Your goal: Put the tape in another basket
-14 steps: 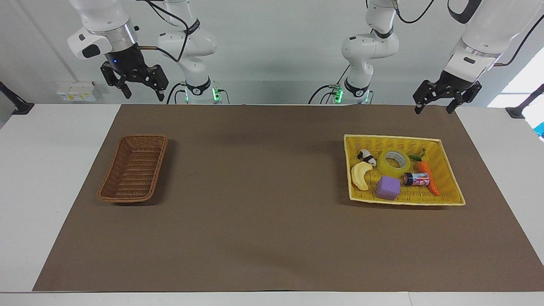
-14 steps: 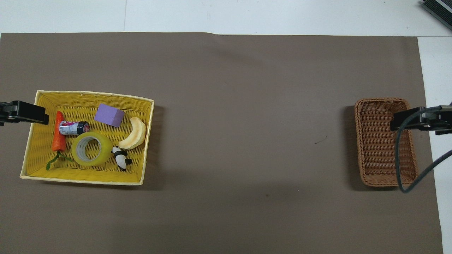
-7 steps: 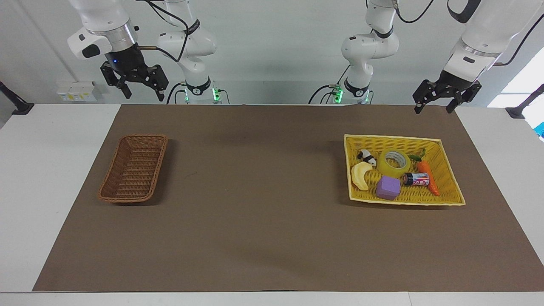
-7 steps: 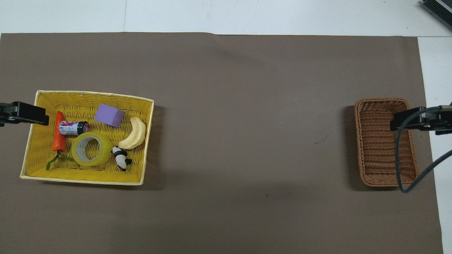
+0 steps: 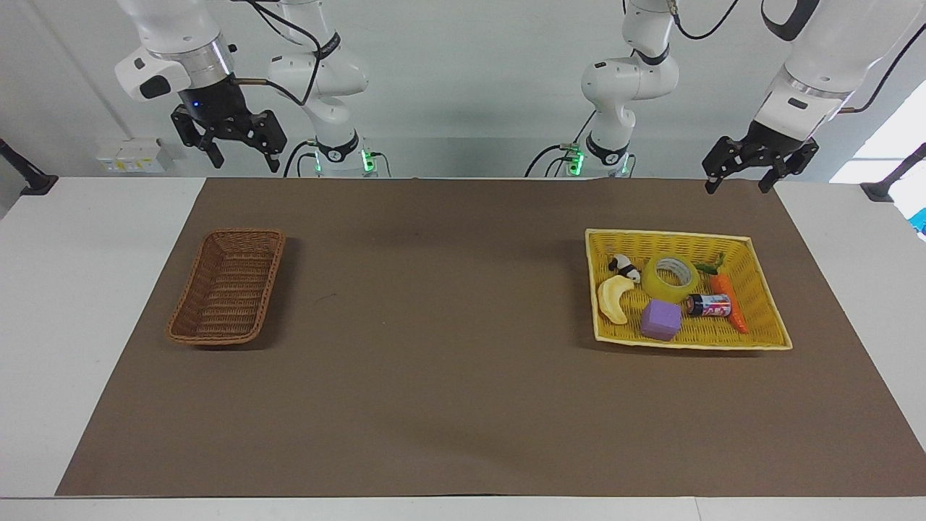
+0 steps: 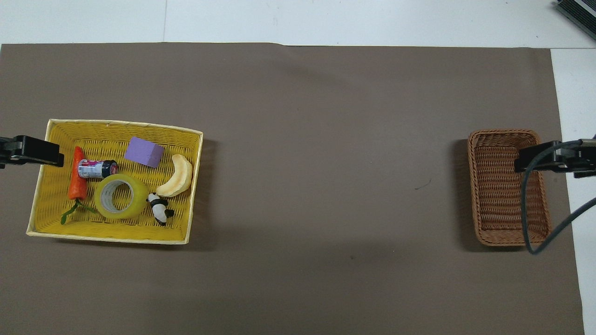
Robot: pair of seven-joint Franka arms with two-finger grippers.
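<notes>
Tape in yellow basket, brown mat, white table, both grippers open, empty.

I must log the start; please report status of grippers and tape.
Left gripper and right gripper open, raised, holding nothing. Tape in yellow basket, battery and carrot beside it. Brown basket holds nothing.

Bright, even, diffuse room light from above, both views sharp with no motion blur. Soft short shadows sit beside the brown basket and the yellow basket, and faint broad arm shadows fall on the brown mat. A blown-out white patch of daylight shows at the facing view's edge by the left arm's end; slight glare on the tape.
</notes>
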